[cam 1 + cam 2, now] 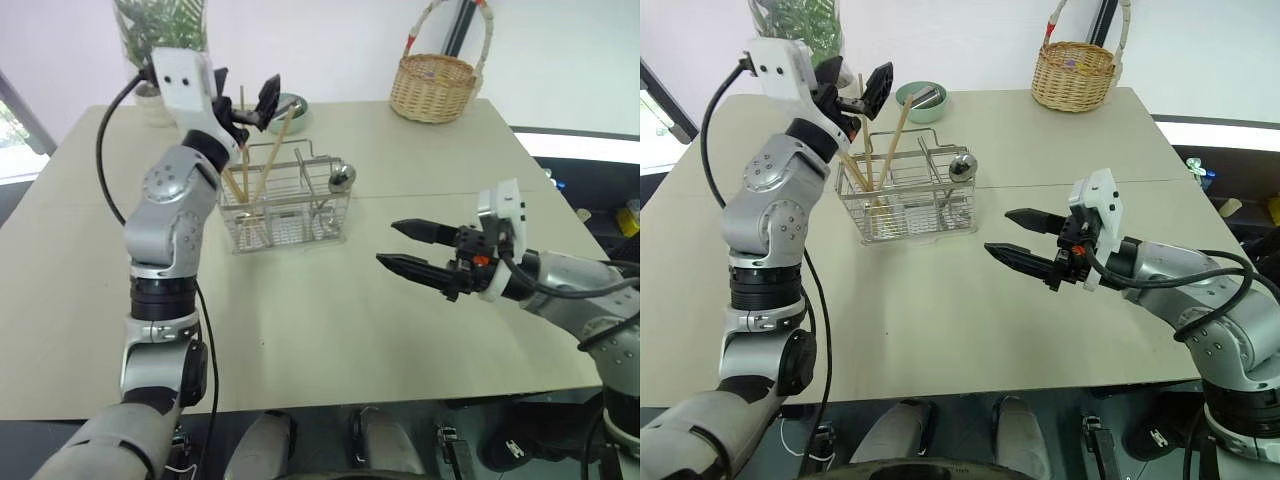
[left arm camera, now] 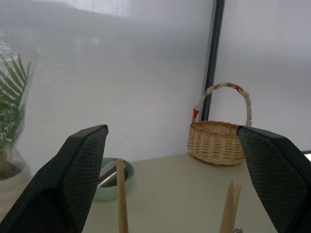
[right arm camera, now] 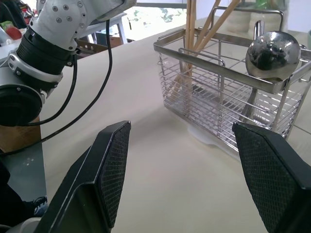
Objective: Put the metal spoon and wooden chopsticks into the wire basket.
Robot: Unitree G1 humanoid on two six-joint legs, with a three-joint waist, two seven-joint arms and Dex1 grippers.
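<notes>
The wire basket (image 1: 290, 210) stands on the beige table, toward its far left. The wooden chopsticks (image 1: 280, 140) stand leaning in its left compartment, tips above the rim. The metal spoon (image 1: 342, 178) stands in the right compartment, bowl up. My left gripper (image 1: 245, 100) hangs open just above the chopsticks' tips (image 2: 121, 194), gripping nothing. My right gripper (image 1: 386, 244) hovers open and empty over the table, to the right of the basket and nearer, pointing toward it. In the right wrist view the basket (image 3: 218, 92) and the spoon's bowl (image 3: 272, 51) lie ahead of the spread fingers (image 3: 112, 165).
A round wicker basket (image 1: 435, 85) with an arched handle sits at the far right of the table. A pale green bowl (image 1: 290, 102) stands behind the wire basket. A plant in a whitish pot (image 1: 155, 45) is at the far left corner.
</notes>
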